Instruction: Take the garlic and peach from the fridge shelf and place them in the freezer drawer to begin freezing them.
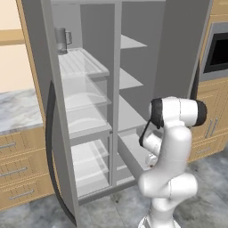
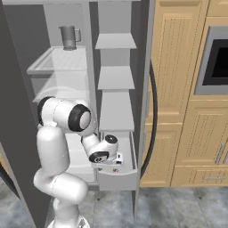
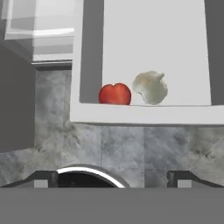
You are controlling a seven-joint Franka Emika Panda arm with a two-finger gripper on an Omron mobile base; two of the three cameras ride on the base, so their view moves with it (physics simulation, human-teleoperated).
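With the hand hanging over the open freezer drawer (image 3: 144,114), the entry reads as follows.

Peach (image 3: 115,94): small, red-orange, resting on the drawer floor against the inside of the front wall, straight ahead of the gap between the fingers in the hand view.

Garlic (image 3: 151,87): off-white bulb, just beside the peach on its right, the two close to touching; its stub points up and away from the fingers. Both lie beyond the fingers, with the drawer's front wall and a strip of floor tiles between.

Fingers (image 3: 113,178): two dark tips spread wide at the bottom of the hand view, nothing between them and nothing touched. In the right base view the hand (image 2: 108,156) hangs just above the drawer.

Fridge shelf (image 1: 82,62): ribbed, translucent, well above the fingers; a grey pitcher (image 1: 61,40) stands at its back.

Judgement: both items appear delivered; what is left is to draw the hand clear.
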